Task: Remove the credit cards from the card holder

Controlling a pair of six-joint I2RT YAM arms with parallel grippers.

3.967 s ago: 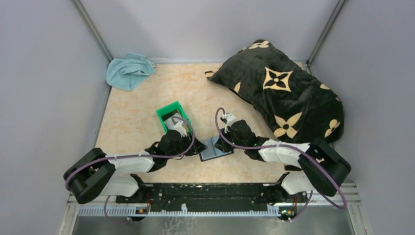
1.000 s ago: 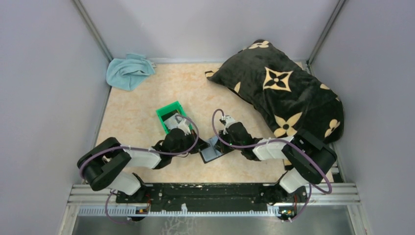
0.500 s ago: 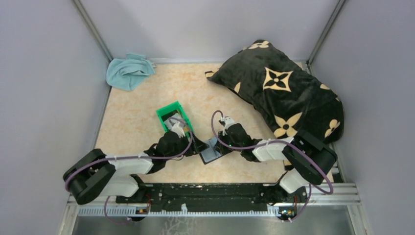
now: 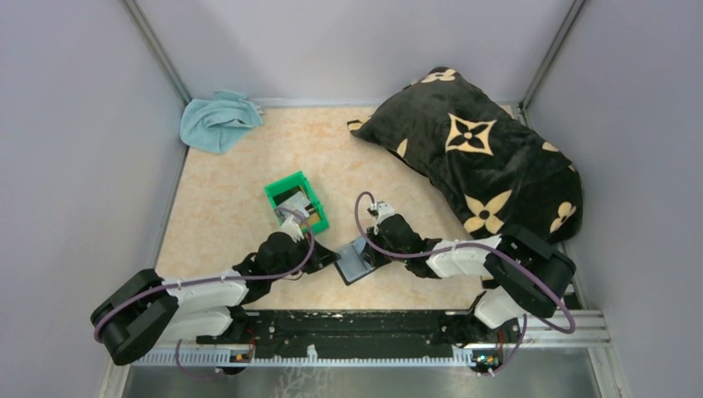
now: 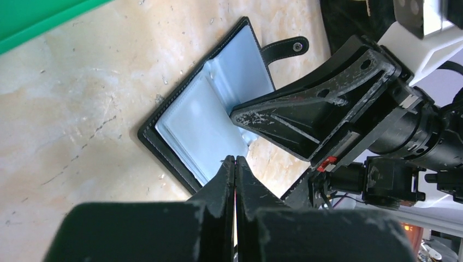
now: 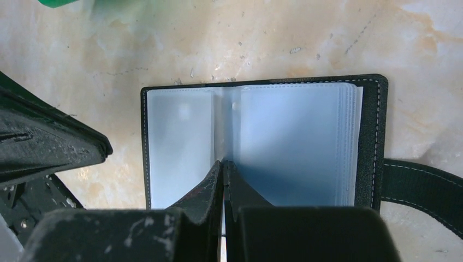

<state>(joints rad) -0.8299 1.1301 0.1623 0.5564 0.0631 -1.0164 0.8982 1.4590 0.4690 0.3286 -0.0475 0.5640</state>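
The card holder (image 4: 355, 267) lies open on the table, a black wallet with pale grey-blue sleeves (image 6: 295, 136). No card shows through the sleeves in either wrist view. My right gripper (image 6: 224, 162) is shut, and its tips rest on the holder's centre fold, beside a sleeve page that stands up. My left gripper (image 5: 235, 159) is shut with nothing between its fingers, hovering at the near left edge of the holder (image 5: 202, 123). Pale and dark credit cards (image 4: 295, 207) lie in the green bin (image 4: 282, 189).
The holder's snap strap (image 6: 420, 185) sticks out on the side away from the bin. A large black pillow with tan flowers (image 4: 481, 157) fills the back right. A light blue cloth (image 4: 217, 118) lies at the back left corner.
My left gripper has closed at the holder's near left edge. The holder has shifted slightly under the right gripper.
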